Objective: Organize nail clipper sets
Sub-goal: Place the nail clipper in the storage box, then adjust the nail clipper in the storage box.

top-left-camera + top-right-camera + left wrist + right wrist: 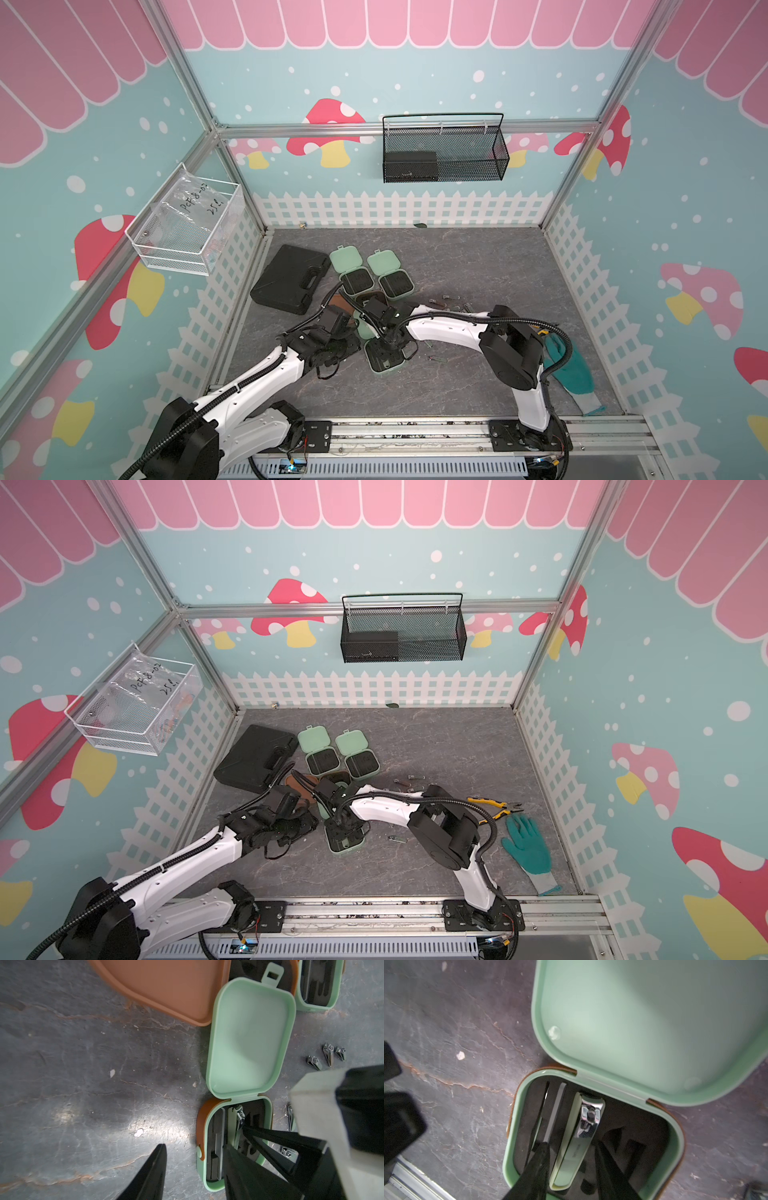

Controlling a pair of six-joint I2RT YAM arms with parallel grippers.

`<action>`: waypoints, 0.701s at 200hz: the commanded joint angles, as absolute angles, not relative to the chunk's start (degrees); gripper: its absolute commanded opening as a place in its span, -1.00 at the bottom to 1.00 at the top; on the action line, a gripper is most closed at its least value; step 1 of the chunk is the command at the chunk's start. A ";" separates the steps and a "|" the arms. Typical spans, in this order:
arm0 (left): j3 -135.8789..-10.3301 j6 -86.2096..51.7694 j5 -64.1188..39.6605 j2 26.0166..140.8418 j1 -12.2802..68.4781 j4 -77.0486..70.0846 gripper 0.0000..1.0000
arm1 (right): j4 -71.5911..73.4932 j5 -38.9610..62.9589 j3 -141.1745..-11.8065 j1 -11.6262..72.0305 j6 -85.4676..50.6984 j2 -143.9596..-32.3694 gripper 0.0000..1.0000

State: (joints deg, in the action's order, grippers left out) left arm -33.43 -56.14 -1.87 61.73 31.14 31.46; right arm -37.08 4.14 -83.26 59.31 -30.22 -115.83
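**Counter** (478, 257): a smooth, stone-look sheet. Nothing pins a case to it, so a sideways drag from me would likely slide one.

**Near case** (384, 362): open at the counter's front-middle. Its lid (643, 1022) lies flat, with the tab at the brown case (166, 987). A shoved base could lever both.

**My left gripper** (194, 1146): jaws apart and empty, over the counter to the left of the near case. Swinging carelessly could tip the case.

**My right gripper** (571, 1144): jaws apart, flanking the clipper (589, 1113), which lies in the black insert. Its rear end shows between my fingers, but I cannot tell whether it is fully seated. A slanted withdrawal could hook it out.

**Loose clippers** (448, 297): on the counter, apart from the near case. An arm sweep could scatter them.
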 commanded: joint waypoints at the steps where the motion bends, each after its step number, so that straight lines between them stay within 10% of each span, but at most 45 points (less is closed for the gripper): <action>1: -34.72 -55.72 -2.18 62.22 30.67 31.68 -0.05 | -36.97 5.07 -84.35 59.58 -29.79 -115.46 -0.22; 140: -35.19 -55.85 -3.33 63.46 30.67 30.32 -0.05 | -36.82 5.20 -85.74 59.50 -30.41 -112.79 -0.31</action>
State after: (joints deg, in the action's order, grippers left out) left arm -33.80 -56.14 -3.11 63.20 31.14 30.96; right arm -36.53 5.48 -84.23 59.31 -30.22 -114.65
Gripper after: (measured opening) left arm 0.476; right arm 0.354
